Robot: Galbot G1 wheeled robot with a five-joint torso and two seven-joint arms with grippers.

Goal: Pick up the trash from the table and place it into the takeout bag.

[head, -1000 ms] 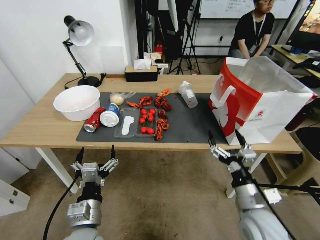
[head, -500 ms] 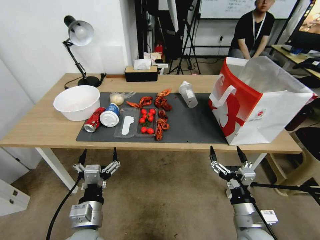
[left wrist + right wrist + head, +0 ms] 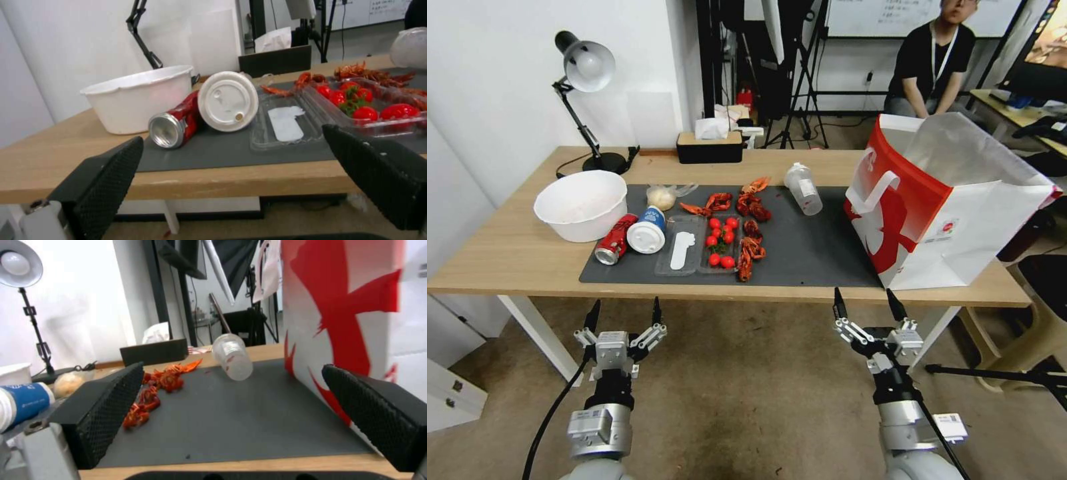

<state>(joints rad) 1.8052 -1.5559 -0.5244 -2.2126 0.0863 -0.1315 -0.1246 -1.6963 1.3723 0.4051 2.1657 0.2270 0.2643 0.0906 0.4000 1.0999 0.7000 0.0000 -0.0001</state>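
On the dark mat (image 3: 807, 247) of the table (image 3: 507, 253) lie a red soda can (image 3: 615, 239), a white-lidded blue cup (image 3: 647, 231) on its side, a small clear bag with a pale lump (image 3: 662, 196) and a clear bottle (image 3: 802, 188). The white and red takeout bag (image 3: 947, 207) stands open at the table's right end. Both grippers hang below the front edge, off the table: my left gripper (image 3: 624, 310) is open in front of the can (image 3: 175, 121) and cup lid (image 3: 228, 101), and my right gripper (image 3: 865, 300) is open, facing the bottle (image 3: 232, 360) and the bag (image 3: 351, 316).
A big white bowl (image 3: 582, 204) sits left of the can. A clear tray with tomatoes lies mid-mat, with loose crayfish (image 3: 750, 200) behind it. A desk lamp (image 3: 584, 73) and a tissue box (image 3: 710, 147) stand at the back edge.
My right gripper has dropped from the table's front edge by the bag to lower and slightly left. My left gripper has sunk a little. Nothing on the table moved.
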